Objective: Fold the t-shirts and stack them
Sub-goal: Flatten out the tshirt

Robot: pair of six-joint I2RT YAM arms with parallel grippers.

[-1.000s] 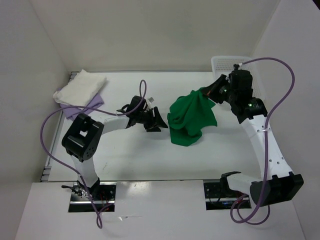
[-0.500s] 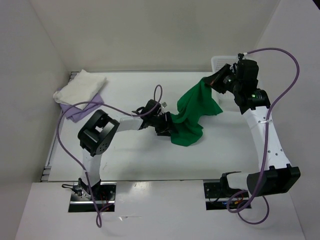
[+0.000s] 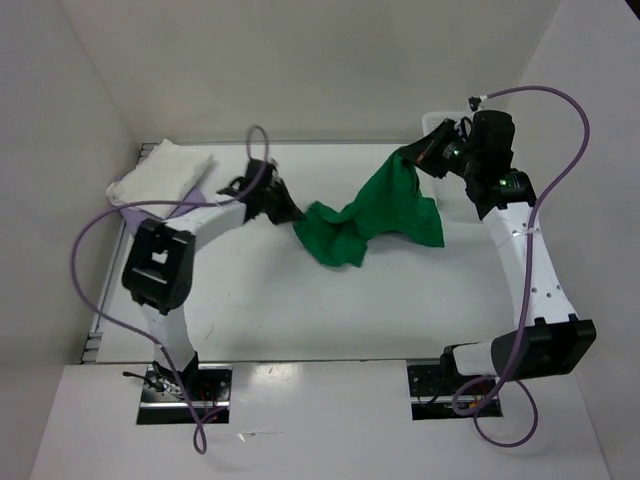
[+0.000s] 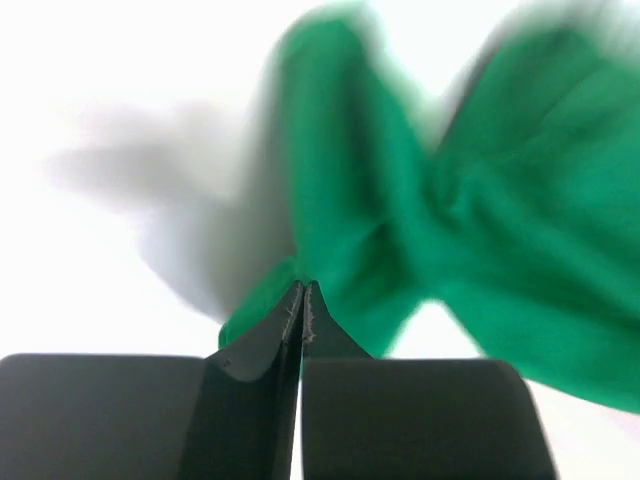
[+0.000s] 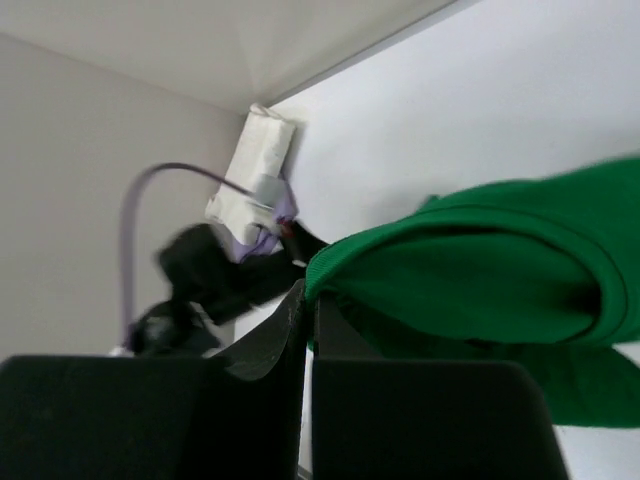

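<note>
1. The cream shirt lies folded at the far left corner of the table, well apart from both grippers.
2. The left gripper is low over the table, right of that pile. In its wrist view the jaws are pressed together with no gap showing, and a small fold of green cloth is caught at their tips.
3. The green shirt hangs between the two grippers. Its left end is at the left jaws, a crumpled lump droops near the table just right of them, and the rest rises in a slack sheet toward the far right.
4. The cloth looks light, soft and limp. It should sag and bunch wherever it is unsupported, and a thin pinch could slip under a pull. Hems, shoulders or sleeve seams are likely the surest places to hold, since the doubled cloth gives more to bite on. I cannot tell which part of the shirt either gripper has.
5. The right gripper is raised at the far right. Its jaws are also closed tight, clamping the shirt's upper edge, and the cloth drapes down and away from the tips.
6. The basket stands just behind the right gripper.
</note>
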